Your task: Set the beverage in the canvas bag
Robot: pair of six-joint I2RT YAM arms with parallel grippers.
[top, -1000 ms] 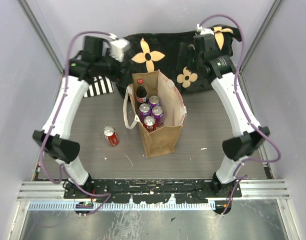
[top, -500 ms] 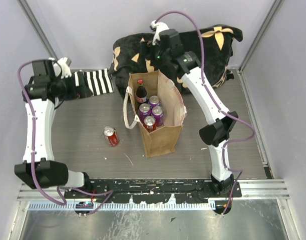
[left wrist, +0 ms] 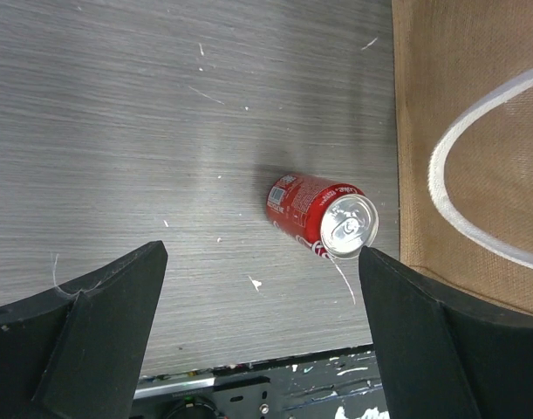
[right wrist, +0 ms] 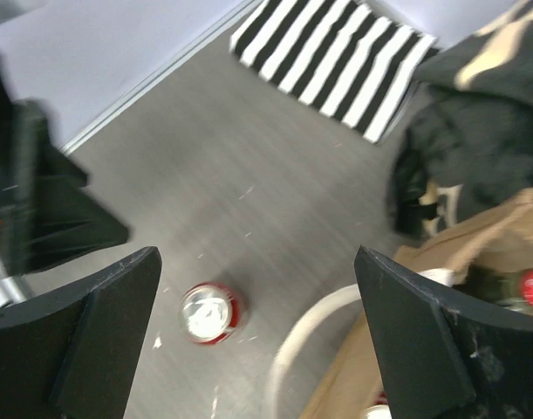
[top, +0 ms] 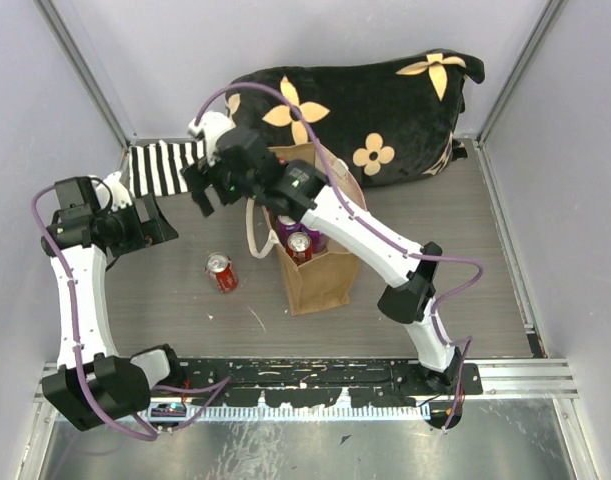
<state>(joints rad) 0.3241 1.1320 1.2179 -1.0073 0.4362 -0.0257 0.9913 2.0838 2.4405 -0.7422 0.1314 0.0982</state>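
Note:
A red soda can (top: 221, 271) stands upright on the grey table, left of the canvas bag (top: 323, 280). The tan bag stands upright with several cans inside, partly hidden by my right arm. My left gripper (top: 157, 222) is open and empty, left of the can and above the table. In the left wrist view the can (left wrist: 323, 216) stands ahead of the open gripper (left wrist: 262, 257), beside the bag (left wrist: 475, 131). My right gripper (top: 201, 188) is open and empty, behind the can. In the right wrist view the can (right wrist: 211, 312) stands below the open gripper (right wrist: 257, 253).
A black cushion with tan flowers (top: 365, 100) lies against the back wall behind the bag. A black-and-white striped cloth (top: 165, 165) lies at the back left. The bag's cream handle (top: 253, 225) hangs toward the can. The two grippers are close together.
My right arm has swung left from the cushion across the bag to above the can's far side. My left gripper has come forward and nearer to the can.

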